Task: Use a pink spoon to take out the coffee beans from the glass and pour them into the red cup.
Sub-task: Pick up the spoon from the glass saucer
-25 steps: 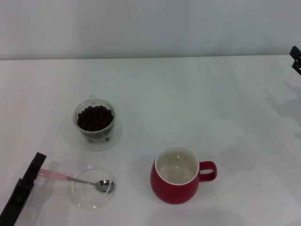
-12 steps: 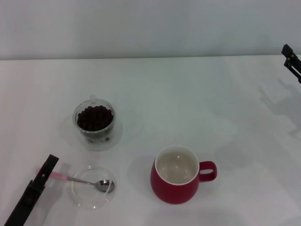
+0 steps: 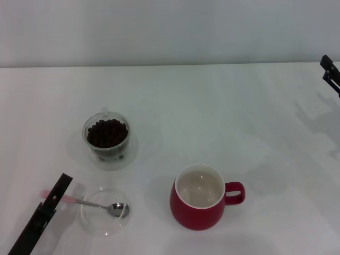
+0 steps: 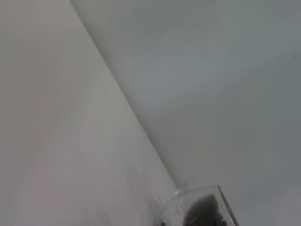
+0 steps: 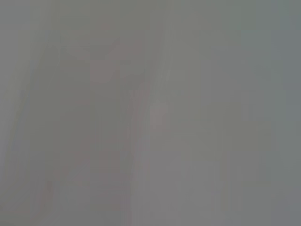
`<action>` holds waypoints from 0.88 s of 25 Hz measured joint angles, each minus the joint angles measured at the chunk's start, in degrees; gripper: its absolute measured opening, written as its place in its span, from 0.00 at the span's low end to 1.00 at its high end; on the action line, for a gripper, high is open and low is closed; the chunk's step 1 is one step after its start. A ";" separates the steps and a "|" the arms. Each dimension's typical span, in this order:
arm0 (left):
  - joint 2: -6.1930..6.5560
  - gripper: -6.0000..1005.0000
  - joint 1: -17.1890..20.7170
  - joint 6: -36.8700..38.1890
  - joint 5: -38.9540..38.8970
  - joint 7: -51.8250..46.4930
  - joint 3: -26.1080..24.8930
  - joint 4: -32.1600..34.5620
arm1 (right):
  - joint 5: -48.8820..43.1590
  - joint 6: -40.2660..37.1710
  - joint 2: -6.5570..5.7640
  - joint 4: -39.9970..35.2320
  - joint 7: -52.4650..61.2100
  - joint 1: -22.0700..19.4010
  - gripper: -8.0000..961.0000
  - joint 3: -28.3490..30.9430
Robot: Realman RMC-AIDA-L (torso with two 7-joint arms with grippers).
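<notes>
Tabletop (image 3: 212,106), white and plain, fills most of the head view below a pale wall. The red cup (image 3: 198,197) is seen at the lower centre of the frame, upright, its white inside bare and its loop handle turned to the right. The glass (image 3: 106,136) is found at the centre left, upright on a faint clear saucer, and is filled nearly to the rim with the coffee beans (image 3: 107,133); a part of its rim is also caught at the lower edge of the left wrist view. A shallow clear dish (image 3: 105,211) is seen at the lower left, well apart from the cup. The pink spoon (image 3: 85,202) is laid across that dish, its silver bowl inside the dish near the right rim and its pink handle reaching out past the left rim.

The left gripper (image 3: 57,192) is seen at the lower left corner as a dark slanted bar, its tip lying over the spoon's handle end; how far its jaws are parted cannot be told, but the handle is not held. The right gripper (image 3: 330,71) is glimpsed at the upper right edge, far from everything, and its jaws cannot be judged either.
</notes>
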 joint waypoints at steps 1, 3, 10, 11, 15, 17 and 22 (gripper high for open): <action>-0.01 0.74 -0.10 0.07 0.13 -0.02 0.00 0.00 | 0.00 0.00 0.00 0.00 -0.02 -0.11 0.77 0.04; -0.07 0.74 -0.33 0.12 0.35 -0.04 0.00 0.00 | 0.00 -0.04 0.00 0.00 -0.03 -0.29 0.77 0.12; -0.24 0.74 0.01 -0.33 0.46 0.28 -0.02 -0.24 | 0.00 -0.24 0.17 0.01 -0.91 -0.83 0.77 0.28; -0.24 0.74 0.01 -0.33 0.46 0.28 -0.02 -0.24 | 0.00 -0.24 0.23 0.00 -1.17 -0.86 0.77 0.29; -0.28 0.74 -0.10 -0.43 0.57 1.19 -0.08 -0.49 | 0.00 -0.20 0.24 0.00 -1.50 -0.87 0.77 0.31; -0.28 0.74 -0.10 -0.43 0.57 1.19 -0.08 -0.49 | 0.00 -0.10 0.23 0.00 -1.51 -0.87 0.77 0.33; -0.46 0.74 -0.21 -0.53 0.53 1.77 -0.24 -0.54 | 0.00 0.00 0.23 0.01 -1.53 -0.82 0.77 0.41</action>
